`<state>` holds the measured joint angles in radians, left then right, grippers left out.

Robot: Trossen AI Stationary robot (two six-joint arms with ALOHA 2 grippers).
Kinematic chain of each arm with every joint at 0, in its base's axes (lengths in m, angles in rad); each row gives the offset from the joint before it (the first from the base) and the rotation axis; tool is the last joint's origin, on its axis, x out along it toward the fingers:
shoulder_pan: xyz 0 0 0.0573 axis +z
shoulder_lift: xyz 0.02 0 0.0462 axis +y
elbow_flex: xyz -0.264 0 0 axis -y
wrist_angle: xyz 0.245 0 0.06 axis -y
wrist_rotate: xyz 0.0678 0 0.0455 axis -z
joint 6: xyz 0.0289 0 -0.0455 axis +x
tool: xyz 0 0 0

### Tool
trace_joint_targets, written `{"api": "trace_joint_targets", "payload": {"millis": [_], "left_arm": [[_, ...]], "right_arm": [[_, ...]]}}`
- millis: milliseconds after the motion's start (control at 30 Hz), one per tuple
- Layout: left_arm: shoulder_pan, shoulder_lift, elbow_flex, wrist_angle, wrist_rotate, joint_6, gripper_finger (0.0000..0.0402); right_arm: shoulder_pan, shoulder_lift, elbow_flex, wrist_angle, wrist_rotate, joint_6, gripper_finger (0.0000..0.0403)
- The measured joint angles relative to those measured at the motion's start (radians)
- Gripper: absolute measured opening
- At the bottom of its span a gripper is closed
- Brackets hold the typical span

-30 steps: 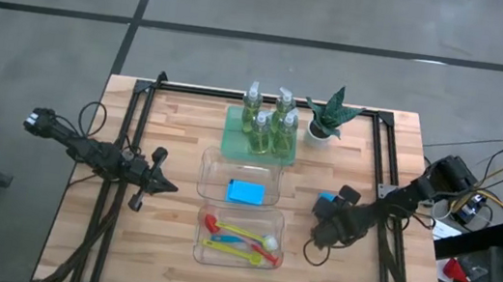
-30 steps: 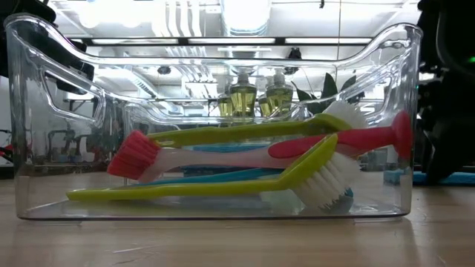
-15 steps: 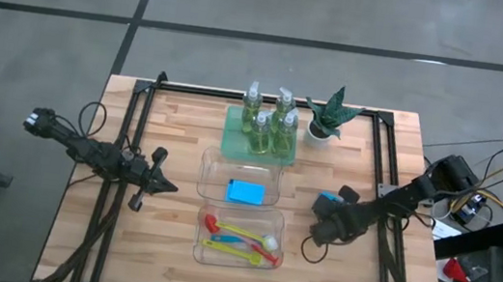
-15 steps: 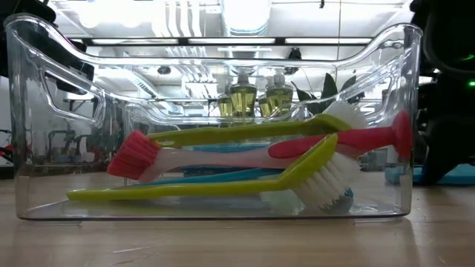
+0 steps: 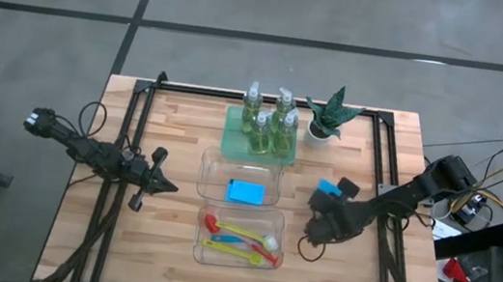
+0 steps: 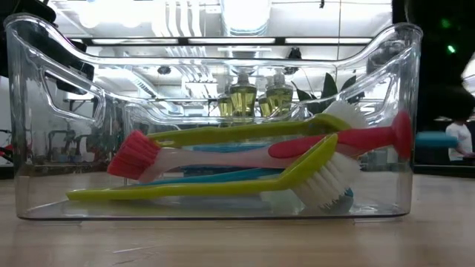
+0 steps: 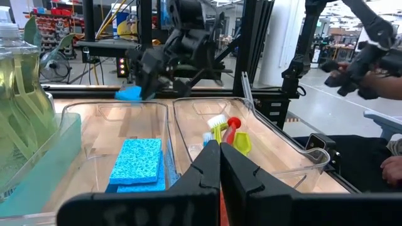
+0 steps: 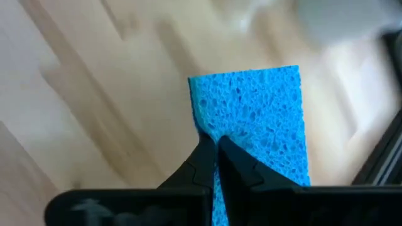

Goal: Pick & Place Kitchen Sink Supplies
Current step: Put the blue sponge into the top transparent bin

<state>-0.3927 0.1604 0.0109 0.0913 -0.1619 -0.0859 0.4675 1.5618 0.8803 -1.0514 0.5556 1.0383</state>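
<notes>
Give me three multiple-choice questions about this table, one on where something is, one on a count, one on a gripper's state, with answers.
1. Where do the brushes lie?
A. green tray
B. near clear bin
C. bare table

2. How many pump bottles stand on the green tray?
A. two
B. four
C. six

3. What is the right gripper doing?
A. open over the plant
B. shut on nothing
C. shut on a blue sponge

Answers: 1 B, they lie inside the near bin; 2 B, four show from above; 3 C, the fingers pinch the sponge's edge.

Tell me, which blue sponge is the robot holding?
The one right of the bins, pinched in the right pincer: that sponge is off the table; the others lie in a clear bin.
</notes>
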Motion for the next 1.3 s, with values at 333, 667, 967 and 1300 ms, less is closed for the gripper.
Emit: {"api": "trace_joint_targets", "payload": {"millis": [333, 667, 967, 1300], "left_arm": [[0.0, 0.0, 0.0, 0.0, 0.0, 0.0, 0.0003], [0.0, 0.0, 0.0, 0.0, 0.0, 0.0, 0.0003], [0.0, 0.0, 0.0, -0.001, 0.0, 0.0, 0.0003], [0.0, 0.001, 0.0, -0.006, 0.0, 0.0, 0.0003]], "right_arm": [[-0.006, -0.002, 0.276, 0.032, 0.354, -0.238, 0.0008], [-0.109, -0.002, 0.403, 0.65, 0.105, -0.816, 0.0008], [-0.241, -0.001, 0.397, 0.693, -0.092, -0.877, 0.0008], [-0.3, 0.116, 0.348, 0.796, -0.22, -0.874, 0.0008]]}}
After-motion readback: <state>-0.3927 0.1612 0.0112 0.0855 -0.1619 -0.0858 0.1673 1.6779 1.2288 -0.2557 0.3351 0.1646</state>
